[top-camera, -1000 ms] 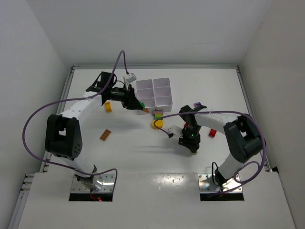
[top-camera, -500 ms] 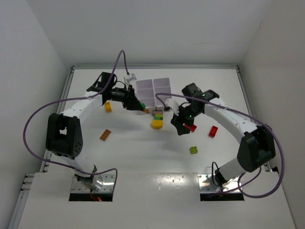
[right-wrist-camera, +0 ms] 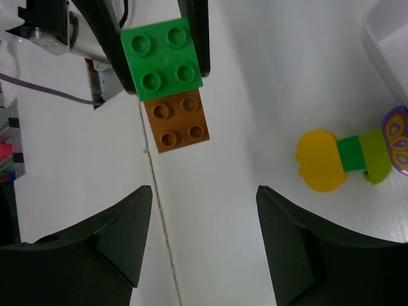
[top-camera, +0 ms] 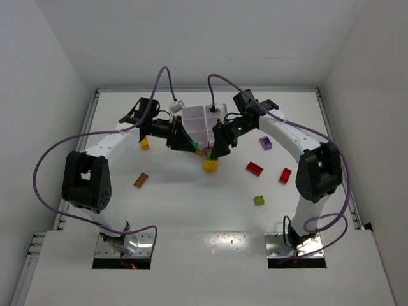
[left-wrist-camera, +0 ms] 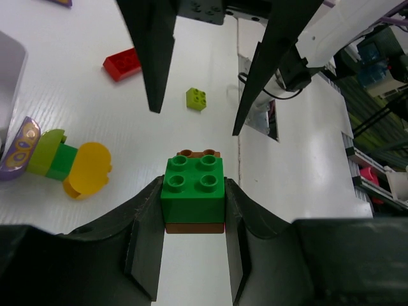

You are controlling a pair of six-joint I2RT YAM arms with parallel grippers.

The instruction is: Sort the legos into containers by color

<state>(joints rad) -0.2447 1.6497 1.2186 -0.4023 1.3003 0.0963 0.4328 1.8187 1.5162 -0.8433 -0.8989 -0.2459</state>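
Overhead, both arms meet just in front of the white six-compartment plastic tray (top-camera: 191,115), and the grip detail is lost there. The left wrist view shows the left gripper (left-wrist-camera: 193,188) clamped narrow on a green square brick (left-wrist-camera: 193,185) stacked on a brown brick (left-wrist-camera: 197,153). In the right wrist view the right gripper (right-wrist-camera: 204,194) is spread wide and empty, facing that pair. A yellow-green-lime-purple clump (right-wrist-camera: 350,156) lies on the white table (right-wrist-camera: 229,127) near the tray corner.

The left arm (top-camera: 105,145) and right arm (top-camera: 290,135) are white-shelled, black-jointed, trailing purple cables (top-camera: 37,167).
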